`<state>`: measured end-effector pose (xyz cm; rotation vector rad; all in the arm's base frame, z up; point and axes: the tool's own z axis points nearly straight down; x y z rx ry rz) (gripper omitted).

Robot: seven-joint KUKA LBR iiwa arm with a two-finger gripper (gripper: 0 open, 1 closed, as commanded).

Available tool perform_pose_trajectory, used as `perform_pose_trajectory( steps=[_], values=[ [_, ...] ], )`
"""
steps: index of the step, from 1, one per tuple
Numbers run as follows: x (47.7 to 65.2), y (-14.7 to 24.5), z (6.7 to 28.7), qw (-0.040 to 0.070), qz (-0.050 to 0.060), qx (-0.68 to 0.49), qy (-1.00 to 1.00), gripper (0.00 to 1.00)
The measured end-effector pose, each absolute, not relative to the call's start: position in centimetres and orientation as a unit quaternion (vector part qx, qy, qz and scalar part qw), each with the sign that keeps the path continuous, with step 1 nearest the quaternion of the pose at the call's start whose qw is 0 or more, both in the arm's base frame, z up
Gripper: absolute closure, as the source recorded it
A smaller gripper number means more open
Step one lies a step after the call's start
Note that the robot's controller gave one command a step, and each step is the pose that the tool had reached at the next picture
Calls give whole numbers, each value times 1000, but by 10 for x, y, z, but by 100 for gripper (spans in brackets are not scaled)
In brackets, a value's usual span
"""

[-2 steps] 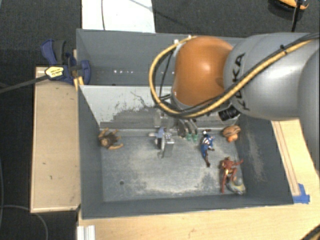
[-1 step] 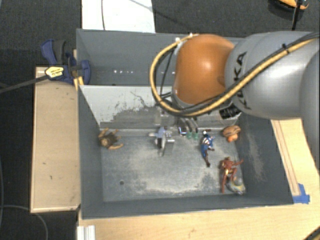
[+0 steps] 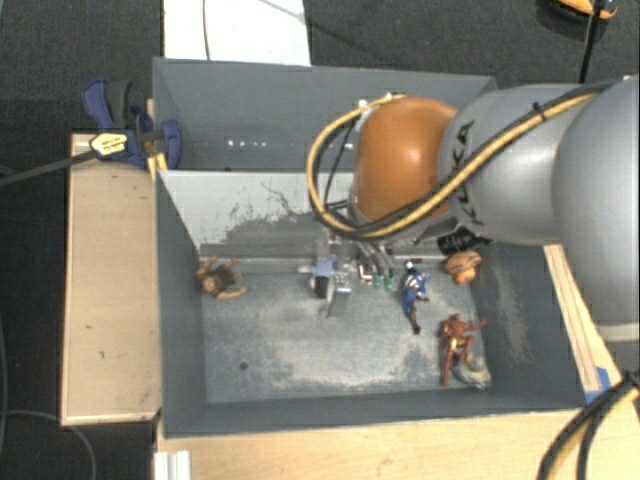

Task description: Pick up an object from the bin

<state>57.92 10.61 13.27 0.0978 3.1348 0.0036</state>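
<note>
Just off the arm side of the pincer (image 3: 340,278), near the bin's (image 3: 280,353) back wall, there's a little blue toy figure (image 3: 412,294). It's the closest thing by far. It lies close beside the pincer but not under it, long axis running roughly back to front with a slight tilt. So my guess is the next move is a small sideways shift toward the arm, then closing across the figure's narrow width.

Honestly can't tell if the pincer is wide or narrow, it's all bunched metal under the orange cover (image 3: 400,158).

Beyond the blue one sits a tan lump (image 3: 462,264), and a red-brown figure (image 3: 458,343) lies further front. A brown figure (image 3: 218,278) is well apart on the opposite side.
</note>
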Motion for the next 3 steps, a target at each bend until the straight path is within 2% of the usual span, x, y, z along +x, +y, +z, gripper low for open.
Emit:
perform_pose_trajectory(
  steps=[1,2,3],
  values=[
    [579,64,128,1,1,111,994,0],
    [588,80,125,5,2,199,980,0],
    [584,92,69,2,1,151,989,0]
  ],
)
